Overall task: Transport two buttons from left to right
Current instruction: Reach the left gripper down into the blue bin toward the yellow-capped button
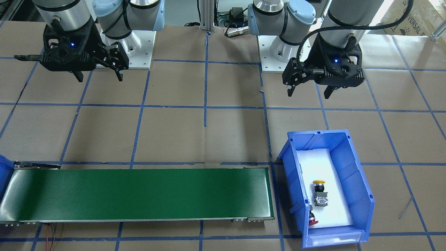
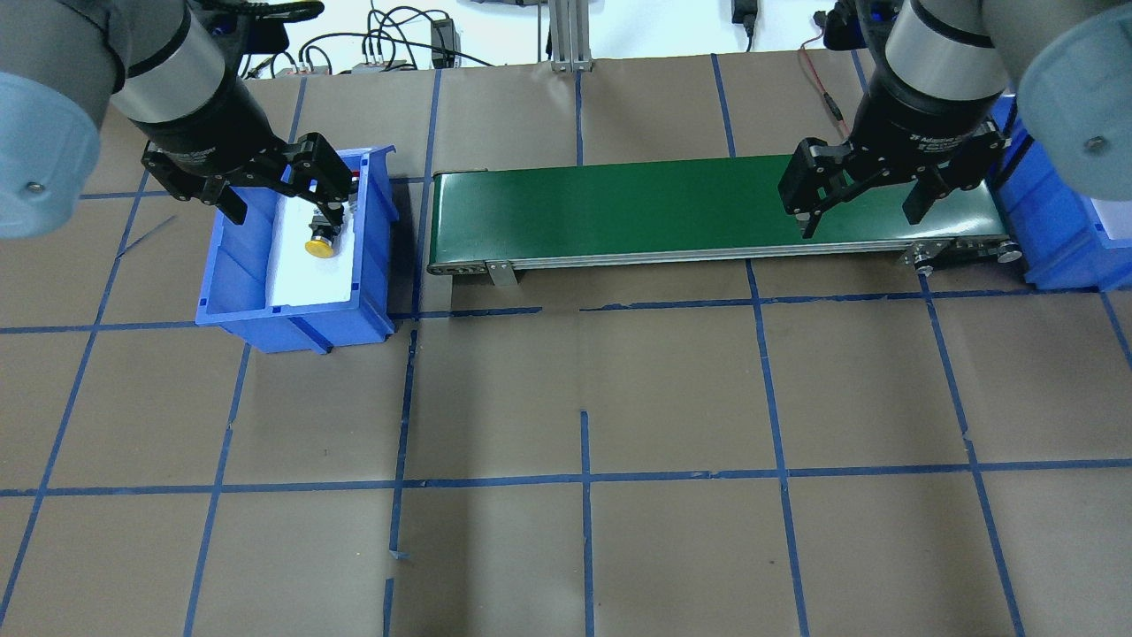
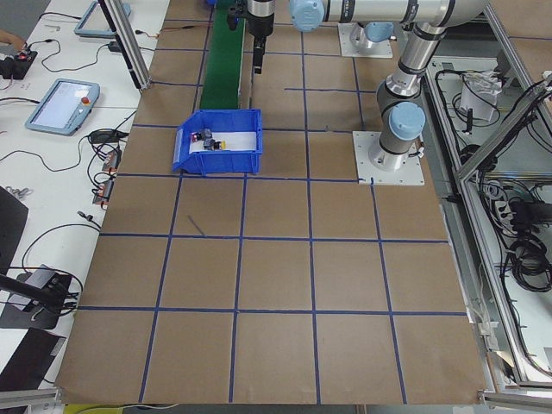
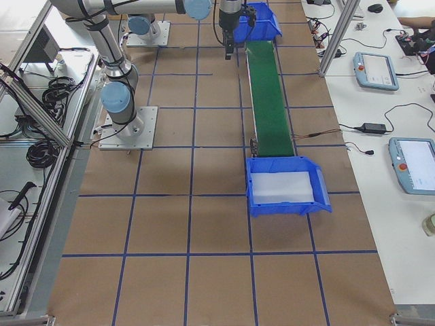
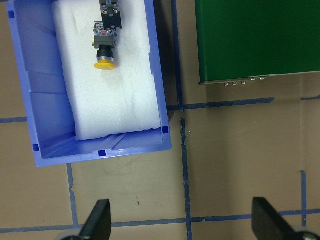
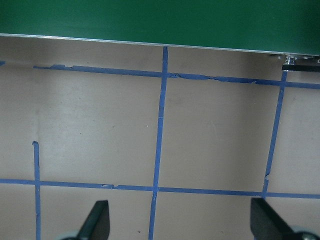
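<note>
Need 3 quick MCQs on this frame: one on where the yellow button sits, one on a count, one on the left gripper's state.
1. Where is the yellow button?
A) on the green belt
B) in the blue bin
C) on the bare table

2. How many buttons are in that bin?
A) one
B) two
C) three

3. The left gripper is:
A) open and empty
B) shut on the yellow button
C) shut on the bin's rim

Answers:
1 B: it lies on the white foam inside the bin.
2 B: the yellow one, plus a red button close to the bin's wall.
3 A: its fingers are spread with nothing between them, and it is clear of the bin.
</note>
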{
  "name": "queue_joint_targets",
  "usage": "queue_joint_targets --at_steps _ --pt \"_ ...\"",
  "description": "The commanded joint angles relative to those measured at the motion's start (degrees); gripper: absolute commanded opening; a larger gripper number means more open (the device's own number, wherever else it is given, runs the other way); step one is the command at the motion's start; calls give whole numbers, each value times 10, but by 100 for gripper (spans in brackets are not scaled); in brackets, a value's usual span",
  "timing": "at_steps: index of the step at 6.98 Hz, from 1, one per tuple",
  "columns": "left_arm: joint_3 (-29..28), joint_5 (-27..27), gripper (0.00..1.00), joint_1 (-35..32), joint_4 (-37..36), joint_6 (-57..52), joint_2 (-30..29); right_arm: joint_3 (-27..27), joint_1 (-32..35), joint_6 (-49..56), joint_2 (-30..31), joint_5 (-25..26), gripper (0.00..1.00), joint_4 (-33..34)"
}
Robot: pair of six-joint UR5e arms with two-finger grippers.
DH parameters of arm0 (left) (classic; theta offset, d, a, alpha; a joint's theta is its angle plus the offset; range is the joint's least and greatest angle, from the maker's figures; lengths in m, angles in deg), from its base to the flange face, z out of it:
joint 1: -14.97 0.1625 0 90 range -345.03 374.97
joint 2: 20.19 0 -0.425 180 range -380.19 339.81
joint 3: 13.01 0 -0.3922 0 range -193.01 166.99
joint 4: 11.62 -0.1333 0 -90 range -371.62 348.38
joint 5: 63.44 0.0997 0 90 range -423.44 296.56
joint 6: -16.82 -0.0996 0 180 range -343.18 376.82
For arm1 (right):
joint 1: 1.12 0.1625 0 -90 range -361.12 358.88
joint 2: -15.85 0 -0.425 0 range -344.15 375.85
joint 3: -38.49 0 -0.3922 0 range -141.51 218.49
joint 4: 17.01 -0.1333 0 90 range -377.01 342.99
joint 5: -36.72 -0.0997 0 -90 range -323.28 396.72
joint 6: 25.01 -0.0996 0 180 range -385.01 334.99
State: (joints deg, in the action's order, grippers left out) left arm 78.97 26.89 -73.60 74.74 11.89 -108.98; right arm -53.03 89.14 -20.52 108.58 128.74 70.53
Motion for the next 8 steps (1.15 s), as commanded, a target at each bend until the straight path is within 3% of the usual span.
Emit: queue_joint_targets --at_steps 1,4,6,8 --pt "-1 -14 100 -18 9 3 2 0 0 0 0 0 100 0" --pt "-3 -14 100 12 -6 -12 -5 0 0 1 0 1 100 0" --pt "-18 -20 100 88 -46 -32 -66 0 -5 1 0 -3 100 0" --pt "-17 -21 100 105 -107 -37 -117 0 -5 0 1 0 100 1"
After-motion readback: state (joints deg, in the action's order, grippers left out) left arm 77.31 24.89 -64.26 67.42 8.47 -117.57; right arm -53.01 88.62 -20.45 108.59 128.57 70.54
